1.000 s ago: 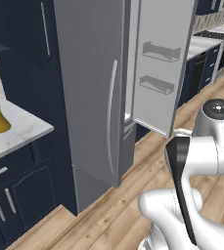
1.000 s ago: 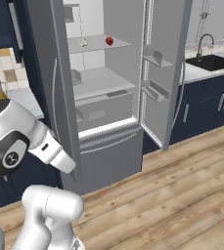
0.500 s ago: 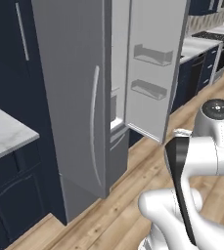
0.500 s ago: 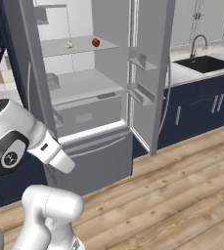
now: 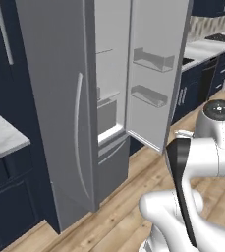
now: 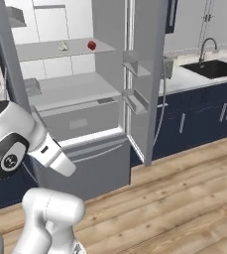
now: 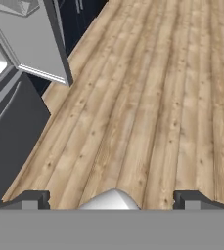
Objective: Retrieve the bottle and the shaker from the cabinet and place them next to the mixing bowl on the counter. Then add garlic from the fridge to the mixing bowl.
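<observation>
Fridge (image 6: 110, 163): tall grey steel unit, right door swung wide open, white interior, grey shelves. Two door bins (image 5: 153, 60) on the right door's inner face, one above the other. In the left base view the open left door shows a long curved handle (image 5: 77, 133) and fills the frame from 9 to 12 o'clock.

Garlic (image 6: 63, 46): small whitish lumpy bulb on the upper shelf, at approx 11 o'clock in the right base view. Just beside it, toward 1 o'clock on the same shelf, a small red round item (image 6: 91, 45); the two sit apart, not touching. Left door's inner face carries a small grey bin, seen by the lower shelf's left end. Drawer below shelves shut.

Gripper (image 7: 111, 199): fingers spread wide apart, nothing between them. Hand view looks down at wood plank floor (image 7: 152, 97); fridge door's bottom corner at 10 o'clock in that view.

Counter (image 5: 1, 140): white marble corner at 9 o'clock, left base view, over navy base cabinets. Navy cabinet (image 5: 6, 34) w/ vertical silver bar handle at 11 o'clock.

Sink (image 6: 211, 68) w/ tap at 2 o'clock, right base view, well apart from fridge.
</observation>
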